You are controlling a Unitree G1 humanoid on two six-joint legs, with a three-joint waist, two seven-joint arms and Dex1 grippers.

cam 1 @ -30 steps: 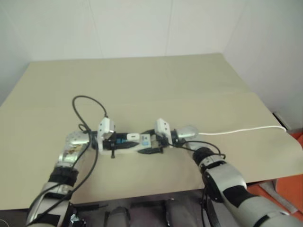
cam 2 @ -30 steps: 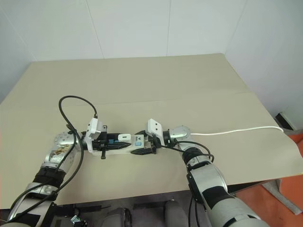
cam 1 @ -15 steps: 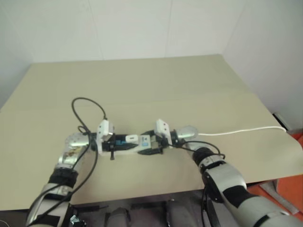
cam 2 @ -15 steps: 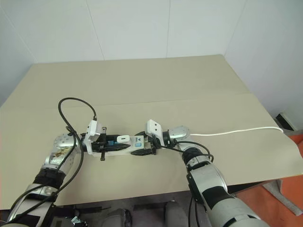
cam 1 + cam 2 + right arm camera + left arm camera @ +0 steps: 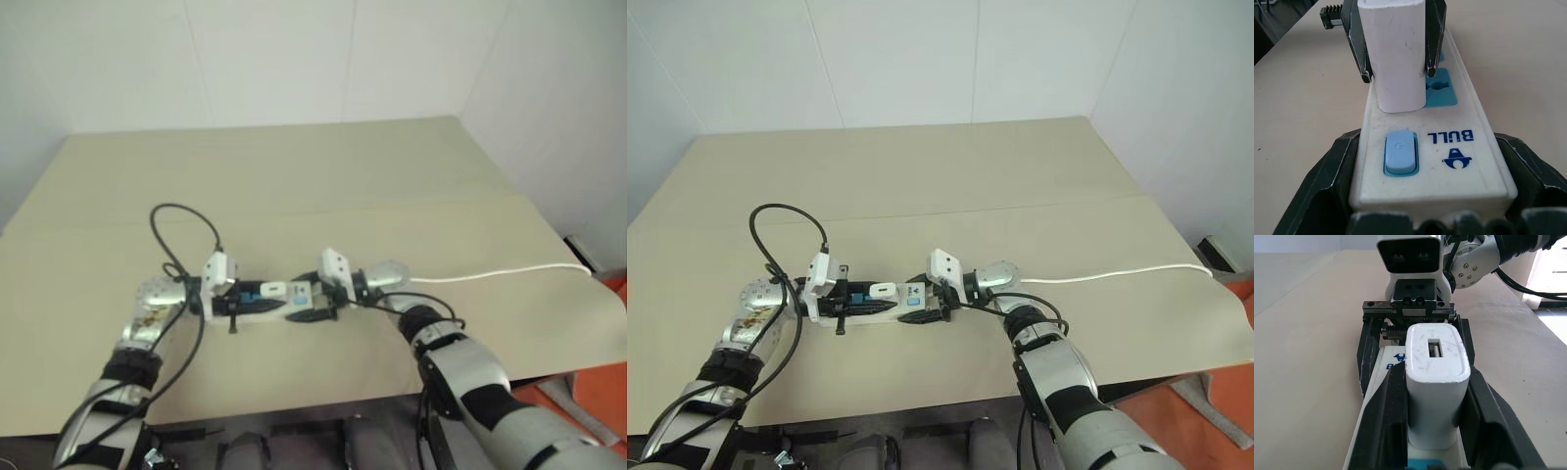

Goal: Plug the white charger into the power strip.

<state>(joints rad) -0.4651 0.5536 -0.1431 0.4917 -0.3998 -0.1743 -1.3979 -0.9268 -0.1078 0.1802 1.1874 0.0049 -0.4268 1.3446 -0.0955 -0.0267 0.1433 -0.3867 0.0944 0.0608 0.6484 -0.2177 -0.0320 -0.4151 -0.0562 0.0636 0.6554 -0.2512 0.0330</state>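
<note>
The left gripper is clamping its jaws on the white charger, a light, rigid, slick block best pinched by its flat sides, standing on the power strip; the right gripper is clamping the strip's switch end, at three o'clock of the charger, low over the bench.

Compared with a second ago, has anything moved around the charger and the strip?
Hardly anything. The left gripper stays shut on the white charger, which stands on the power strip, and the right gripper keeps hold of the strip's switch end. Both hands stayed put; only the whole head view shifted slightly. The strip's thin white cord lies across the table as before.
</note>
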